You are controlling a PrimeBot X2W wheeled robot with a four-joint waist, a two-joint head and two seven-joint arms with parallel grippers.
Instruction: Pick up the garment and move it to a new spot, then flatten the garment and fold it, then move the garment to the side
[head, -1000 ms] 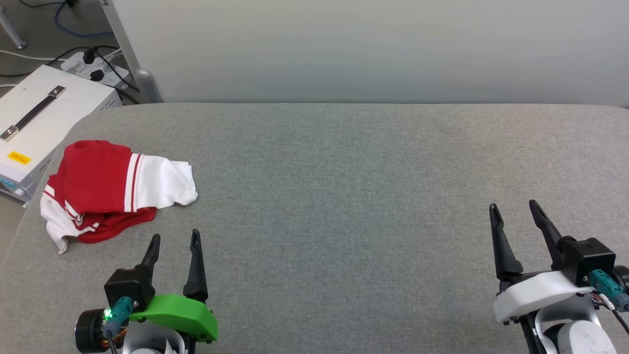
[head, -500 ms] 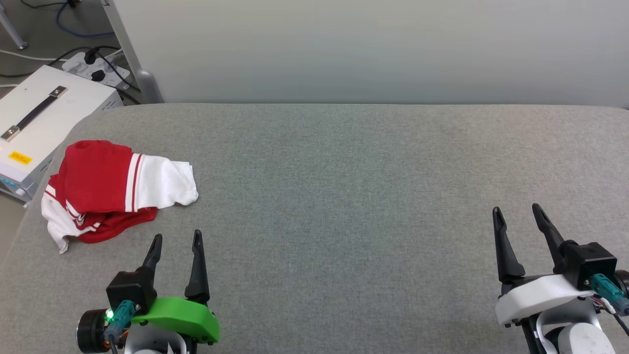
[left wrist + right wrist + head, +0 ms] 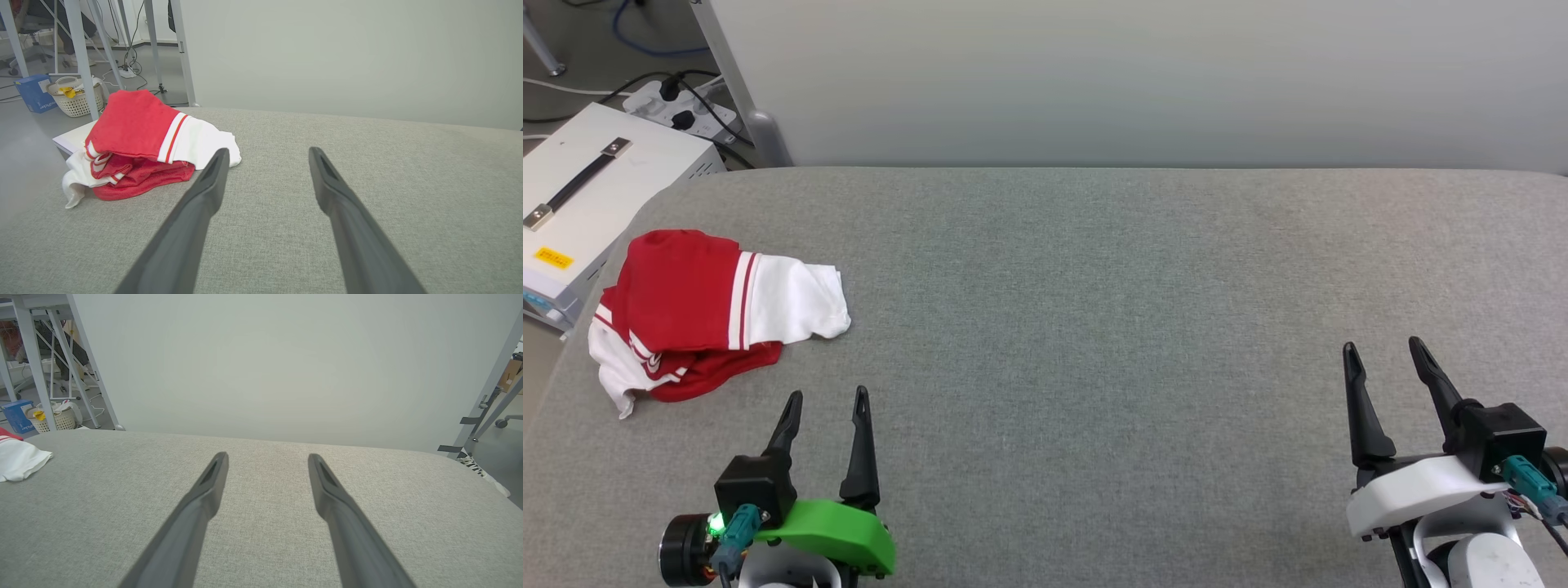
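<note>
I hold my left fingers [image 3: 858, 441] spread wide with nothing between them, low over the grey fabric-covered worktop [image 3: 1094, 286], and my right fingers [image 3: 1360, 408] stand just as wide and just as empty, well apart on the other side. The garment, a red jersey shirt with white short sleeves and red-and-white striped trim [image 3: 711, 318], lies bunched in a loose heap near the worktop's left edge, ahead of my left fingers and a little to their left, not touching them. From my left wrist I see it beyond my left finger [image 3: 204, 196], red cloth doubled over itself with one white sleeve [image 3: 200, 141] spilling toward the middle. Any lettering is hidden in the folds. From my right wrist just the tip of that sleeve [image 3: 20, 459] shows at the far left edge. A white box with a black handle [image 3: 588, 188] sits off the worktop, just beyond the heap. As I judge it, no part of the task is done: the shirt is not lifted, and the moving, flattening, folding and setting aside all remain. The broad bare middle of the worktop looks the likely place for it.
</note>
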